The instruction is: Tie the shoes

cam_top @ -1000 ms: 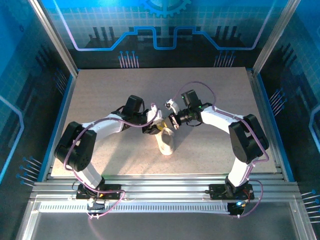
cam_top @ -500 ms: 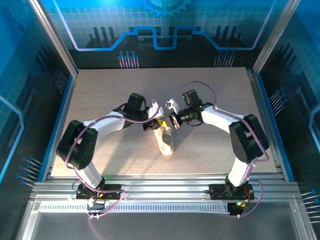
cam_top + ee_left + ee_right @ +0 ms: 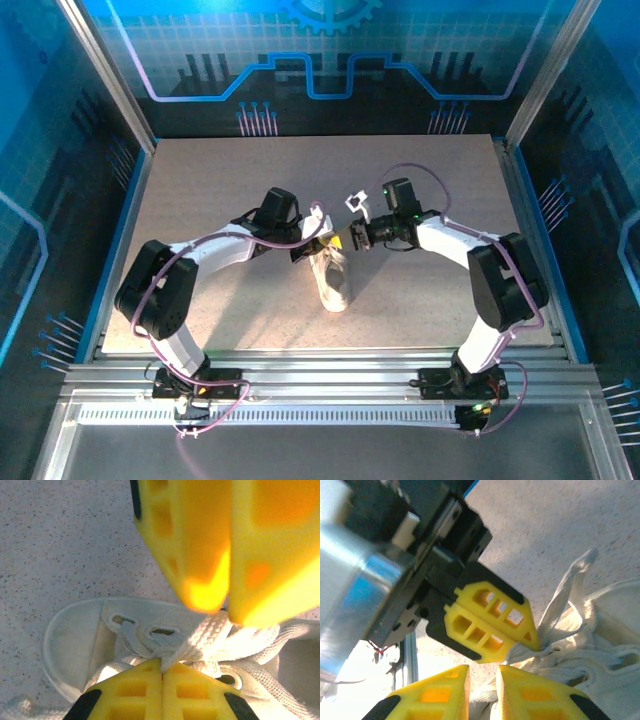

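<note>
The white sneaker, the shoe (image 3: 333, 282), lies mid-table with its toe toward the far wall. My left gripper (image 3: 312, 246) sits over the shoe's laces. In the left wrist view its yellow fingers are shut (image 3: 162, 664) on a white lace (image 3: 210, 635) just above the eyelets. The right wrist view shows the same pinch (image 3: 537, 641), with a loose lace end (image 3: 570, 590) rising behind it. My right gripper (image 3: 347, 240) hovers just right of it over the laces. Its fingers (image 3: 483, 680) stand a little apart, with a lace strand lying in the gap.
The speckled tabletop (image 3: 420, 180) has bare room all around the shoe. Blue walls and metal frame posts (image 3: 105, 70) enclose the table. An aluminium rail (image 3: 320, 365) runs along the near edge.
My left gripper has closed onto the lace at the shoe's tongue. The right gripper's jaws have parted slightly, and its arm has drawn back to the right.
</note>
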Robot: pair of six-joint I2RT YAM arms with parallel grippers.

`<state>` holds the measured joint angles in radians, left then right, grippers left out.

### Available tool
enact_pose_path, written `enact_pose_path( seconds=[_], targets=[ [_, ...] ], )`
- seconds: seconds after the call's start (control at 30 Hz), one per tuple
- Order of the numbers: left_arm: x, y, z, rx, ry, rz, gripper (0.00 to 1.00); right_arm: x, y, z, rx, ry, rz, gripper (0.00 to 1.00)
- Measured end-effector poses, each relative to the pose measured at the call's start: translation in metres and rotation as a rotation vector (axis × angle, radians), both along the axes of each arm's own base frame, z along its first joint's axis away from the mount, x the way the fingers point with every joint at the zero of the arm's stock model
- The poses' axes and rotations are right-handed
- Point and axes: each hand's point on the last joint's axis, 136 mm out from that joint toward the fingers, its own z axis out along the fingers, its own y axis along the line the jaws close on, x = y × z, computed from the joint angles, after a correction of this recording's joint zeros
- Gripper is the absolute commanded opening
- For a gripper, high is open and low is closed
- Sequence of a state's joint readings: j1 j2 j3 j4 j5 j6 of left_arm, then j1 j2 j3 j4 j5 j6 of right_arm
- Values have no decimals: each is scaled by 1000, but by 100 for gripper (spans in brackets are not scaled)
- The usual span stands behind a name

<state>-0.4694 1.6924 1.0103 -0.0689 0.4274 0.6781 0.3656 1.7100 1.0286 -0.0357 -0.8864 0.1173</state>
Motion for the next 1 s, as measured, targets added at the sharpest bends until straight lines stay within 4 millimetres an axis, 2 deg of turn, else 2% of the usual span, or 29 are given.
enact_pose_path(
  seconds=[0.13,0.33,0.53,1.0],
  targets=[
    [-1,-4,-3,-2,-20,1,0,14,-12,0,-31,16,-81,20],
    [-1,-6,-6,-9,-37,13,0,33,-17,-22,-106,110,-156,25],
    [-1,-7,-7,-18,-43,23,0,29,-16,-47,-128,213,-151,31],
    [4,-8,-2,-44,-55,64,0,13,-2,-38,-89,243,-35,36]
  ],
)
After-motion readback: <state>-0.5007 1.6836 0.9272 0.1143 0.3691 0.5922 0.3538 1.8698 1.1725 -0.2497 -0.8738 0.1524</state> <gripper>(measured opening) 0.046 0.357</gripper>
